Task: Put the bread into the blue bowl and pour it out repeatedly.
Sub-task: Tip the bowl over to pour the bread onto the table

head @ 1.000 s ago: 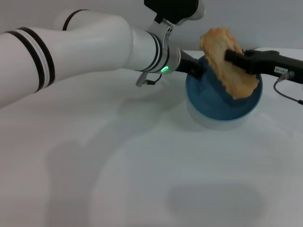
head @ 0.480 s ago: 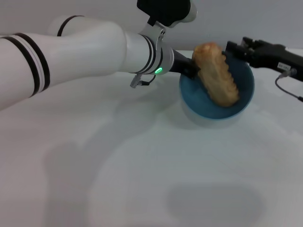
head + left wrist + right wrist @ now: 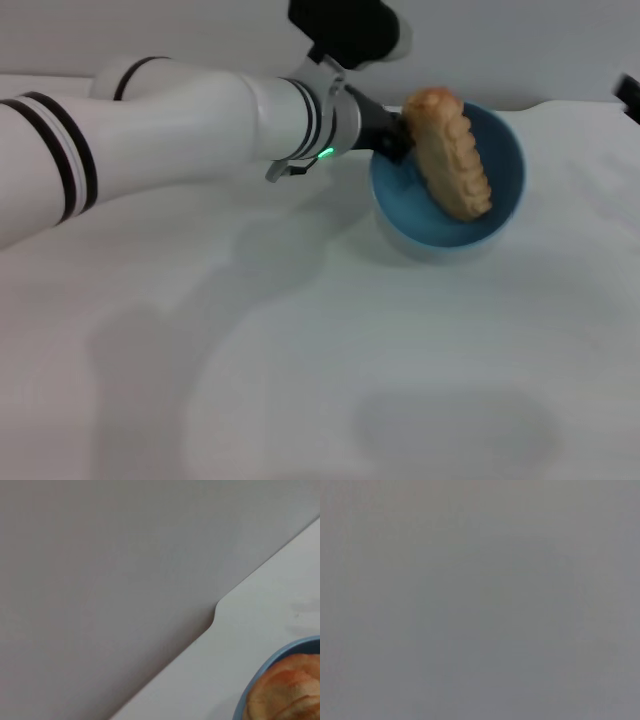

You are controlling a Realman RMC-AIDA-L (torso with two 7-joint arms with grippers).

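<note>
The blue bowl (image 3: 506, 168) stands upright with its opening facing up, at the far right of the white table. The golden-tan ridged bread (image 3: 450, 152) lies inside it, leaning against the wall with one end above the rim. My left gripper (image 3: 392, 138) is shut on the bowl's left rim. The left wrist view catches the bowl's edge (image 3: 267, 664) and the end of the bread (image 3: 287, 690). Only a dark sliver of my right gripper (image 3: 631, 94) shows at the right border, well apart from the bowl. The right wrist view is plain grey.
The white table (image 3: 300, 360) stretches broadly in front of the bowl. A grey wall stands behind it, and the table's far edge (image 3: 215, 620) has a notch near the bowl.
The right gripper let go of the bread, which dropped into the bowl, and then withdrew to the right border. The left arm shifted the bowl slightly left.
</note>
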